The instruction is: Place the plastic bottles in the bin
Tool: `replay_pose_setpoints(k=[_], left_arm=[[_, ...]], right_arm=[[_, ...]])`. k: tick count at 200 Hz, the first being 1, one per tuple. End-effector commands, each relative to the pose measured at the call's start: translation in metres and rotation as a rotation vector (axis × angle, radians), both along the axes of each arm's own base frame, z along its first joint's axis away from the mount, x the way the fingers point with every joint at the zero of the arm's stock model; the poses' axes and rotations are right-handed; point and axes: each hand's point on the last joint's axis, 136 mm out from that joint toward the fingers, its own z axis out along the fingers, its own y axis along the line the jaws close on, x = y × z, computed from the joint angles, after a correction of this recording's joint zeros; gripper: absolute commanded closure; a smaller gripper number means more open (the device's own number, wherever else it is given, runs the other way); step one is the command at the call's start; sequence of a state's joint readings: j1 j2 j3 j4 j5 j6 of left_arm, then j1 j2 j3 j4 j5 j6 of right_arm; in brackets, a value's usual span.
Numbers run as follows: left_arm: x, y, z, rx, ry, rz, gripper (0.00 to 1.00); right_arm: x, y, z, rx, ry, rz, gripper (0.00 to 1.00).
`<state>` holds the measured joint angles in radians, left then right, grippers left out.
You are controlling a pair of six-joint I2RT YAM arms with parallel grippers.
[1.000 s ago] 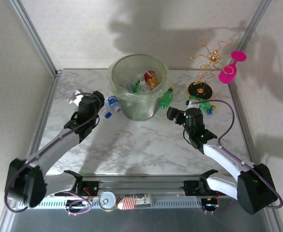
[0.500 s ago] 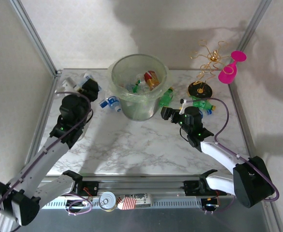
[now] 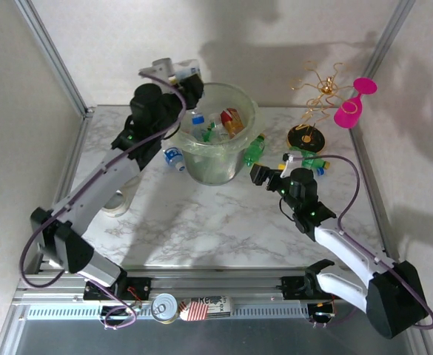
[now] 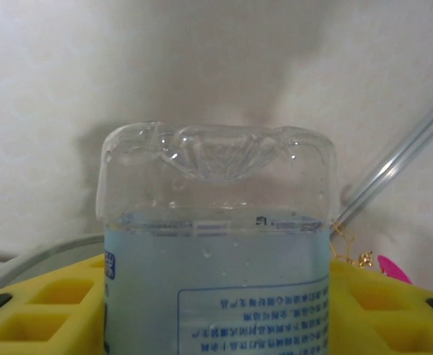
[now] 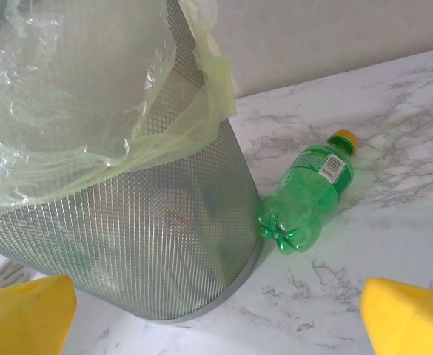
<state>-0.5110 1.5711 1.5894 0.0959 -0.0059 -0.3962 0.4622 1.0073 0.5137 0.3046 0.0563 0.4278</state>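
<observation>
One clear bottle (image 4: 216,259) clamped between left gripper (image 3: 185,80) pads, lower part cut off. Right gripper (image 5: 216,314) jaws wide apart; ahead between them, green bottle (image 5: 305,201) touching bin (image 5: 127,244), contents blurred behind mesh.

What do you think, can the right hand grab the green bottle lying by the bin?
Probably yes. The right hand is open and faces the green bottle, which lies on the table beside the bin, with nothing between them. The bin crowds one side.

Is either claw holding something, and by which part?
Left gripper holds a clear bottle around its labelled middle; right gripper is open and empty.
</observation>
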Motion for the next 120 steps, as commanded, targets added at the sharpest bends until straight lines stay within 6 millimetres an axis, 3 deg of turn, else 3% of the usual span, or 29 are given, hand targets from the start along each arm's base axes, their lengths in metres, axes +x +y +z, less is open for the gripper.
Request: replay_pose_setpoints(k=[1, 36, 71, 103, 120], left_arm=[[0.017, -0.025, -0.019, 0.134, 0.037, -0.052, 0.52], [0.048, -0.046, -0.059, 0.271, 0.122, -0.049, 0.52], [0.059, -0.060, -0.083, 0.343, 0.167, -0.045, 0.48], [0.055, -0.064, -0.075, 0.351, 0.149, -0.032, 0.21], [0.048, -0.065, -0.064, 0.341, 0.130, -0.031, 0.11]], right_arm=[[-0.006, -0.010, -0.004, 0.002, 0.020, -0.032, 0.01], [-0.016, -0.023, 0.000, -0.009, 0.014, -0.076, 0.01], [-0.021, -0.033, 0.001, -0.024, 0.012, -0.111, 0.01], [-0.021, -0.038, 0.000, -0.030, 0.018, -0.139, 0.01], [-0.019, -0.040, -0.001, -0.023, 0.028, -0.160, 0.01]])
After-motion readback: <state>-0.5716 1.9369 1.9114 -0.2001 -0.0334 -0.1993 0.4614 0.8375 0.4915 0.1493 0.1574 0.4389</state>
